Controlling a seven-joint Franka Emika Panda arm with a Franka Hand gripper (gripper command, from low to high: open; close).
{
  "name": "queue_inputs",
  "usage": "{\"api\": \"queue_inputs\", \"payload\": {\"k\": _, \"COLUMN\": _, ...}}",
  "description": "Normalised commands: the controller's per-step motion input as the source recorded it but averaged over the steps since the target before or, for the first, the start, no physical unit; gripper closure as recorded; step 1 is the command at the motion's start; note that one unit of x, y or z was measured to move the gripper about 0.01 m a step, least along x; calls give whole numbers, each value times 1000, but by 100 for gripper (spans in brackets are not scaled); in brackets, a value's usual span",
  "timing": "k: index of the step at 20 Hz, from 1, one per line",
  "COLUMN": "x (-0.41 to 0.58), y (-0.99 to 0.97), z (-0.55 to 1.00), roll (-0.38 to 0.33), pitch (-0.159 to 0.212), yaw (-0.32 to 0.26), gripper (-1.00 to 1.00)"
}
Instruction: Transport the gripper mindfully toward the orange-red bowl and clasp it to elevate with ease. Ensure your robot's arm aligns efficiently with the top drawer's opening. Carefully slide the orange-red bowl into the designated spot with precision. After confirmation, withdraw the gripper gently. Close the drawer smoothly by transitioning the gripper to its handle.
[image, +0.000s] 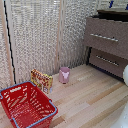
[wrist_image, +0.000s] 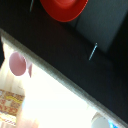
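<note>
- I am looking down from my wrist into the open top drawer of the dresser (wrist_image: 75, 55), and the bowl (wrist_image: 63, 9) is sitting there, orange-red and cut off by the picture edge.
- My hand's fingers are spread.
- In the exterior view the dresser (image: 102, 25) is standing at the far right, and its top drawer (image: 106, 37) is showing a brown front with a thin silver handle (image: 104, 37) across it.
- A second drawer (image: 107, 61) with its own bar is sitting just below the top drawer.
- I cannot make out the bowl in the exterior view.
- A pink cup (image: 64, 74) is standing on the wooden floor (image: 90, 100) well apart from the dresser, toward the exterior view's left.
- A yellow box (image: 41, 79) is standing just beside the cup, on the side away from the dresser.
- A red basket (image: 26, 104) with a blue rim is resting on the floor near the box, farther still from the dresser.
- A white rounded piece (image: 125, 75) is peeking in at the exterior view's right edge, below the dresser; I cannot tell what it is.
</note>
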Motion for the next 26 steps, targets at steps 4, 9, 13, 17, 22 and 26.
{"api": "queue_inputs", "payload": {"k": 4, "x": -114, "y": 0, "z": 49, "roll": -247, "pitch": 112, "yaw": 252, "gripper": -100}}
{"api": "queue_inputs", "payload": {"k": 9, "x": -58, "y": 5, "z": 0, "roll": -353, "pitch": 125, "yaw": 177, "gripper": -100}}
{"api": "queue_inputs", "payload": {"k": 13, "x": -24, "y": 49, "z": -9, "roll": -375, "pitch": 130, "yaw": 139, "gripper": -100}}
{"api": "queue_inputs", "payload": {"k": 17, "x": -26, "y": 59, "z": -42, "roll": -375, "pitch": 127, "yaw": 140, "gripper": -100}}
{"api": "queue_inputs", "payload": {"k": 22, "x": -98, "y": 37, "z": -54, "roll": -375, "pitch": 146, "yaw": 153, "gripper": -100}}
{"api": "queue_inputs", "payload": {"k": 26, "x": -97, "y": 170, "z": -98, "roll": -366, "pitch": 177, "yaw": 118, "gripper": -100}}
